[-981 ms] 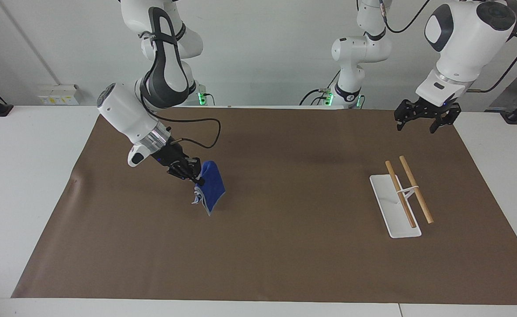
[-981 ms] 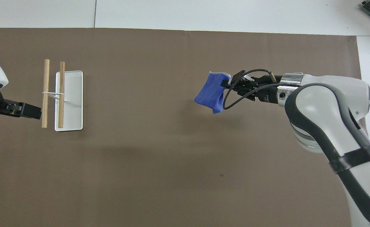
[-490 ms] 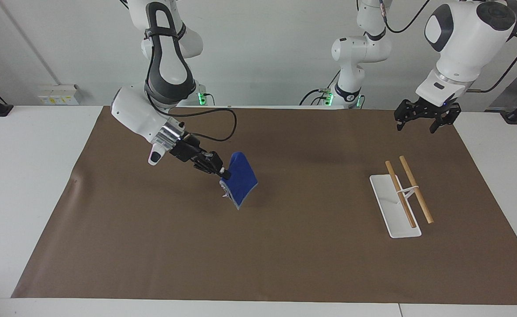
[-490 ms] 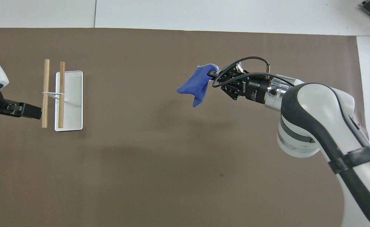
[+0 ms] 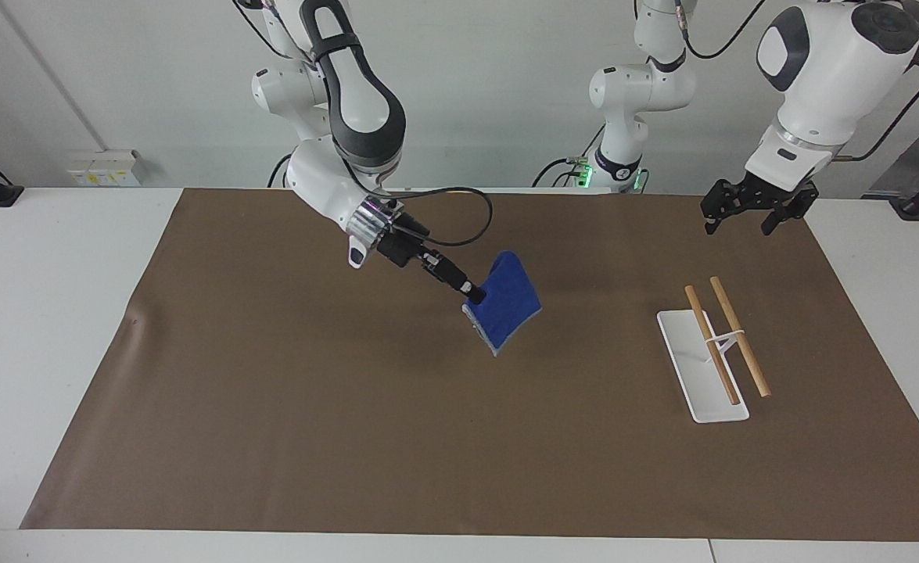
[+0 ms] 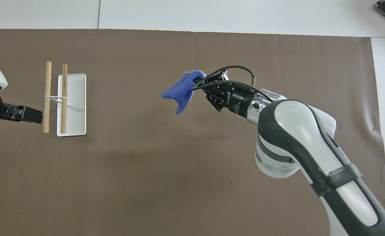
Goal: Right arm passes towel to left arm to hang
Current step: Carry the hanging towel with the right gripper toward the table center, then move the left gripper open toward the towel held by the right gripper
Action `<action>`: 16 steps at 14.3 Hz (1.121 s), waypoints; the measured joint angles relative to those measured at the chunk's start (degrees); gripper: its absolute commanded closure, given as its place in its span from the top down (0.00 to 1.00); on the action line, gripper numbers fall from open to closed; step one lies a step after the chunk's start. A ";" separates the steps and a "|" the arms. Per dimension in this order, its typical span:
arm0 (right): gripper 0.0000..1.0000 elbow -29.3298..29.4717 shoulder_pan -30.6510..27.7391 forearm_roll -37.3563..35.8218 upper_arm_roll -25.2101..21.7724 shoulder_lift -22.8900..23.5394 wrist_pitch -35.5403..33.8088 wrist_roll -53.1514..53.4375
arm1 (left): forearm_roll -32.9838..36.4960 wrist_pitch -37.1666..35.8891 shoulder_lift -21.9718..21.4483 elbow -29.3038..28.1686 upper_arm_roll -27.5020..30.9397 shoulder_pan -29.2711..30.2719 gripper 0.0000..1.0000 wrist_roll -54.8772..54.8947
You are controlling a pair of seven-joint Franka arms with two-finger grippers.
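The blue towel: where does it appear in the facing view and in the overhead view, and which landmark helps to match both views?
Facing view: the towel hangs near the centre of the picture, held up over the brown mat by the right claw.
Overhead view: the towel sits just above the centre, again at the right claw.
Shared landmark: the white rack with two wooden rods, toward the left arm's end.

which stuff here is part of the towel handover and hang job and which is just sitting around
Part of the job:
- towel, up over the mat, shut in the right hand
- left hand, open, waiting over the mat at the left arm's end
- rack with two wooden rods on a white base

Just there:
- brown mat
- white table
- wall socket
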 measured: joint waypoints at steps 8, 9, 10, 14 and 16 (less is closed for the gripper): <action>0.00 0.76 0.29 0.49 0.20 0.00 1.35 5.52 | -10.05 28.19 -3.49 -13.96 -8.38 -0.11 1.00 -42.98; 0.00 0.95 0.72 0.54 0.39 0.00 2.39 6.59 | -10.26 30.65 -3.83 -14.74 -9.49 -0.11 1.00 -47.81; 0.00 1.13 1.20 0.55 0.51 0.00 3.09 7.42 | -10.53 32.92 -4.02 -15.11 -10.67 -0.12 1.00 -52.24; 0.00 1.48 1.75 0.61 0.75 0.00 3.83 8.28 | -10.81 38.88 -4.06 -15.36 -16.23 -0.16 1.00 -66.83; 0.00 1.55 1.75 0.65 0.75 0.00 3.83 9.90 | -10.84 40.44 -4.06 -15.63 -19.05 -0.17 1.00 -71.33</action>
